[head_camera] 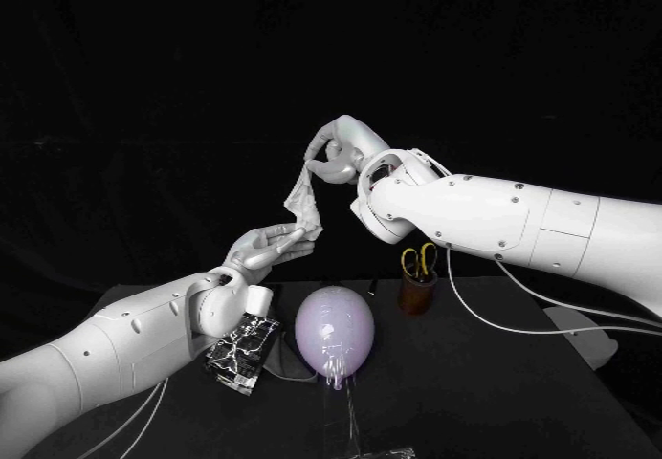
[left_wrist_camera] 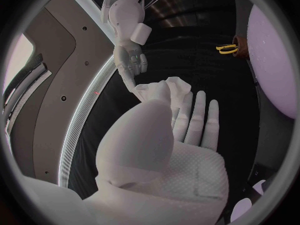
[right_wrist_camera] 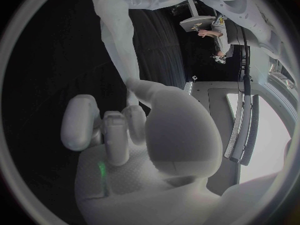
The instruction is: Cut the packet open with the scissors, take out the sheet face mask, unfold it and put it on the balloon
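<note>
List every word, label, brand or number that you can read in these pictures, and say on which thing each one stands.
No text can be read.
The packet is black with white marks, too blurred to tell whether they are letters or only a pattern.
The balloon, the sheet mask and the scissors show no writing.

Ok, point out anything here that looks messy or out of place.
Nothing looks spilled or broken. The one odd thing is the sheet mask: it hangs twisted and bunched between the left hand and the right hand, not spread flat. The packet lies askew on the table beside the balloon.
</note>
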Controlling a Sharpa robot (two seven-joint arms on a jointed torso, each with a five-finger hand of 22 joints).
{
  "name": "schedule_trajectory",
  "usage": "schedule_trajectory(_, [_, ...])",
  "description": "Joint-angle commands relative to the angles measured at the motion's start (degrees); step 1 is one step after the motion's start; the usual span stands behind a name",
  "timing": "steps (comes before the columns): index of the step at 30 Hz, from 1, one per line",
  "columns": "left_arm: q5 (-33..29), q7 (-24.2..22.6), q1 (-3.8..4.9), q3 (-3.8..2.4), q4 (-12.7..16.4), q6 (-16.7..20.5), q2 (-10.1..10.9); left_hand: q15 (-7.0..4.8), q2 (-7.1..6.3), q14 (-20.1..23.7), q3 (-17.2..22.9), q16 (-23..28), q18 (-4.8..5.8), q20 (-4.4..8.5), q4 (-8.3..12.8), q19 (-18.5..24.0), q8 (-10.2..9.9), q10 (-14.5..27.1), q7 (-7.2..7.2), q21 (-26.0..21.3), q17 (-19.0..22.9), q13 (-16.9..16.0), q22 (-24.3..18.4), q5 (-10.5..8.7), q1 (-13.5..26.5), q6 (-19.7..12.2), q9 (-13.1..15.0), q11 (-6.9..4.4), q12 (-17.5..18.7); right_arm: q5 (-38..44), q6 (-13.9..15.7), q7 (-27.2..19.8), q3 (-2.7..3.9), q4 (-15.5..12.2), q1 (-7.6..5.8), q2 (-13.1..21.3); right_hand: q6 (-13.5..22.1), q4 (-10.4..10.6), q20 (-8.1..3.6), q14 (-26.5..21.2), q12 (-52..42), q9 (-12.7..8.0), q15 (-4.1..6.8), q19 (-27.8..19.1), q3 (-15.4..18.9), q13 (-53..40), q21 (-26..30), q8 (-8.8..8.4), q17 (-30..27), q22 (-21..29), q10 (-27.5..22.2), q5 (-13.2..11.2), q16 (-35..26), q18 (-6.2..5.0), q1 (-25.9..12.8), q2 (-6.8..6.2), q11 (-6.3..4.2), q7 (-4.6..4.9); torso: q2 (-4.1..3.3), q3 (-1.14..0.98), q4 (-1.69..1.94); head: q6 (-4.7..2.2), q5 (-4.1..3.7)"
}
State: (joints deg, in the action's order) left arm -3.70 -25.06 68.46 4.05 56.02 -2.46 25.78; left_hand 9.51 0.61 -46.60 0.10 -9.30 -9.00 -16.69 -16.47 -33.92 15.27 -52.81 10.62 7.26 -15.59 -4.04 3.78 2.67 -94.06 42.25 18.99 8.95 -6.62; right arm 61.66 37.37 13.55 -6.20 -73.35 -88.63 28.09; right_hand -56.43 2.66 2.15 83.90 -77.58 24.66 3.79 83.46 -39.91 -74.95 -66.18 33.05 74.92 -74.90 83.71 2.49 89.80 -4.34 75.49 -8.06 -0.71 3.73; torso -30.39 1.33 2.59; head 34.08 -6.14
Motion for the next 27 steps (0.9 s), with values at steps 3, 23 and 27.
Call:
schedule_trajectory(3, [-2.79, -1.04, 0.04, -0.10, -0.18, -1.37, -0.27, -0.37, 3.21, -0.38, 0.60, -0.37, -1.00, 0.05, -0.34, -1.14, 1.15, -1.49, -0.16, 0.60, -0.23, -0.04, 0.15, 0.09, 0.94, 2.76, 0.04, 0.64, -0.34, 0.36, -0.40, -0.10, 0.06, -0.29, -0.03, 0.24, -0.41, -0.30, -0.07, 6.10, 0.13, 0.54, 0.25, 0.22, 0.05, -5.02, 0.19, 0.16, 15.08, -9.82, 0.41, 0.36, 0.20, 0.35, -0.13, 0.51, 0.01, -0.12, 0.00, 0.04, 0.04, -0.05, 0.06])
schedule_trajectory(23, [-3.79, -0.76, 0.05, -0.09, -0.57, 4.52, -0.26, -1.41, 9.10, -6.17, 10.04, -2.51, -1.73, 0.98, -0.29, -6.44, 4.12, -9.96, -3.72, 2.79, -2.46, 0.18, 0.63, 0.16, -2.56, 8.82, 0.51, -0.67, -0.73, 0.45, 0.06, -0.10, 0.06, -1.46, -0.03, 1.52, -0.41, -0.30, -0.07, 6.10, 0.13, 0.54, 0.25, 0.22, 0.05, -5.02, 0.19, 0.16, 15.08, -9.82, 0.41, 0.36, 0.20, 0.35, -0.13, 0.51, 0.01, -0.12, 0.00, 0.04, 0.02, 0.02, 0.35])
schedule_trajectory(27, [-3.80, -0.62, 0.05, -0.09, -0.58, 5.23, -0.23, -1.46, 7.89, -6.42, 12.93, -2.27, -1.72, 1.05, -0.31, -6.64, 4.58, -10.59, -3.86, 2.81, -2.83, 0.24, 0.49, 0.17, -1.97, 8.90, 0.95, -0.73, 0.02, 0.46, 0.16, -0.11, 0.06, -1.69, -0.03, 1.77, -0.41, -0.30, -0.07, 6.10, 0.13, 0.54, 0.25, 0.22, 0.05, -5.02, 0.19, 0.16, 15.08, -9.82, 0.41, 0.36, 0.20, 0.35, -0.13, 0.51, 0.01, -0.12, -0.02, 0.04, 0.01, 0.05, 0.37])
